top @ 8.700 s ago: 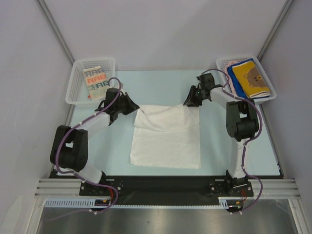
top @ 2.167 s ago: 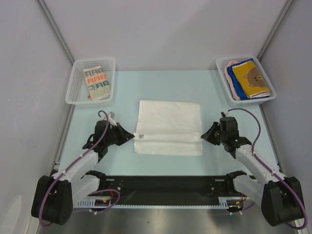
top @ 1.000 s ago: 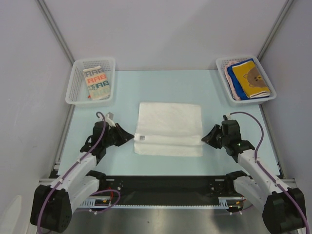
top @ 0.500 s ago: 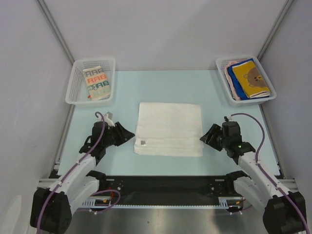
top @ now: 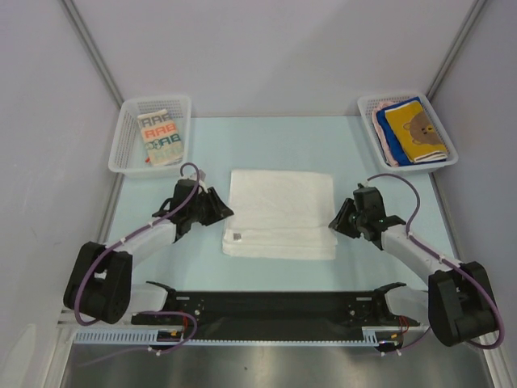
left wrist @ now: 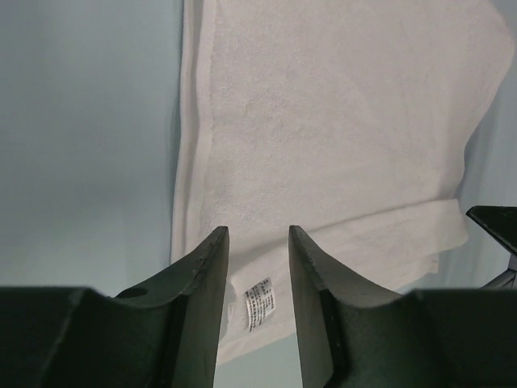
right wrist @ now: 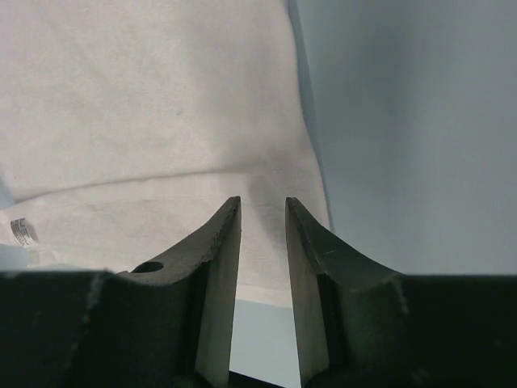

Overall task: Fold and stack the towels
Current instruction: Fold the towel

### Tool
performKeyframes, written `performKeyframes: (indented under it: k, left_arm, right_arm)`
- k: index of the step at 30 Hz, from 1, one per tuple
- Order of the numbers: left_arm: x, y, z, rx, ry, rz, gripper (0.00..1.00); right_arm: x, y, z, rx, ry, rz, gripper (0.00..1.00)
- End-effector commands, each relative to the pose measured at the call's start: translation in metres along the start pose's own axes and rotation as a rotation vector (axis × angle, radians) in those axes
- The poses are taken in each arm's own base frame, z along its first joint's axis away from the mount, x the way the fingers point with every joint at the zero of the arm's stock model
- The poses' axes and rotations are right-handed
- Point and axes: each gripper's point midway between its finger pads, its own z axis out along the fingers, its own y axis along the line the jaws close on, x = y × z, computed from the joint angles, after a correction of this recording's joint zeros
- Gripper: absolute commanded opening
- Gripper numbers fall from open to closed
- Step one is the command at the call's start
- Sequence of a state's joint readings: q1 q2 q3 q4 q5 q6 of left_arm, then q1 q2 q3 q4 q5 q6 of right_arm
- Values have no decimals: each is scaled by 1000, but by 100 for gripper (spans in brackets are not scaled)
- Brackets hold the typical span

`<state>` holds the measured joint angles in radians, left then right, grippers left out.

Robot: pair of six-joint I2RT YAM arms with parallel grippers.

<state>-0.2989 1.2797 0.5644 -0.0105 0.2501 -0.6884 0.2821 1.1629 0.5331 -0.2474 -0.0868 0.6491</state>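
Pale blue tabletop, with a white towel at its centre, folded into a layered rectangle. The left gripper and right gripper sit at the towel's left and right edges, jaws parted, holding nothing. Folding seems partway done. The next move probably calls for pinching all layers for another fold.

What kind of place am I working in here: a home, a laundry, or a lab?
Probably a lab test cell, not a home: bare grey walls box in a pale blue table, with towels sorted into white mesh baskets.
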Motion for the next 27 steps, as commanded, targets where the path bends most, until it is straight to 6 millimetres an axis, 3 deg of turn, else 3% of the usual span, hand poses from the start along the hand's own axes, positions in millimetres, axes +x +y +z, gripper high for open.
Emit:
performKeyframes:
  k: [1,8,15,19,27]
  left_arm:
    - [-11,-25,5,74,-24,73,41]
    - [11,-26,9,101,42,69,40]
    - [25,-30,1,143,75,70,39]
    - [32,-19,-3,115,65,65,39]
    - [13,-18,3,77,-3,79,46]
  right_arm:
    - [-16,21,0,-47,-52,-55,33]
    - [-3,24,-3,-70,-20,-63,33]
    - [5,30,-13,-107,8,-83,31]
    - [11,31,-21,-123,16,-85,31]
    - [26,26,-27,-118,34,-117,30]
